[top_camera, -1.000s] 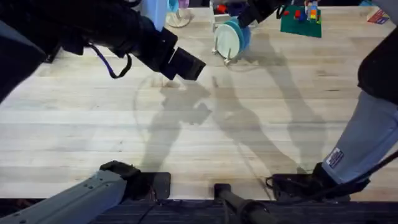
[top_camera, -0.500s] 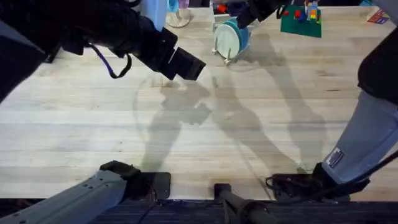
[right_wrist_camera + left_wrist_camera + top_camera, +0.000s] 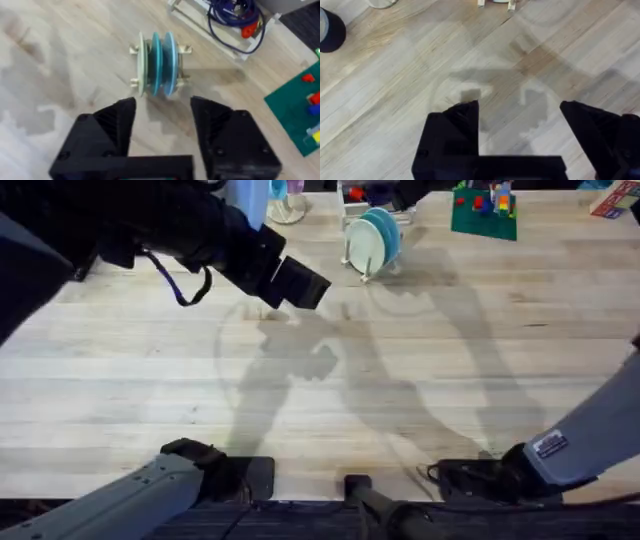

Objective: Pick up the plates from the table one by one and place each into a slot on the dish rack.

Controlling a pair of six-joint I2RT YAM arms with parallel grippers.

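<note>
Right tool (image 3: 162, 127) spread and empty above bare tabletop (image 3: 50, 60), rack (image 3: 159, 64) just ahead holding pale and blue plates (image 3: 161, 62) upright in its slots, left tool (image 3: 520, 137) spread over bare wood, rack at twelve o'clock overhead, no readable writing

Count by kind. Dish rack (image 3: 159, 64): one, standing on the single worktop (image 3: 400, 380). Plates upright in the rack: three discs seen edge-on from the right wrist view, namely one pale yellow-green plate (image 3: 144, 62) and two blue ones (image 3: 156, 61) (image 3: 169, 60); whether either blue disc is a smaller saucer cannot be told. Plates lying flat on the worktop: zero counted. Tools: two, the left tool (image 3: 520, 125) and the right tool (image 3: 162, 122), each with two black fingers set apart. Green toy board (image 3: 484, 212): one. Dark round object (image 3: 331, 31): one.
</note>
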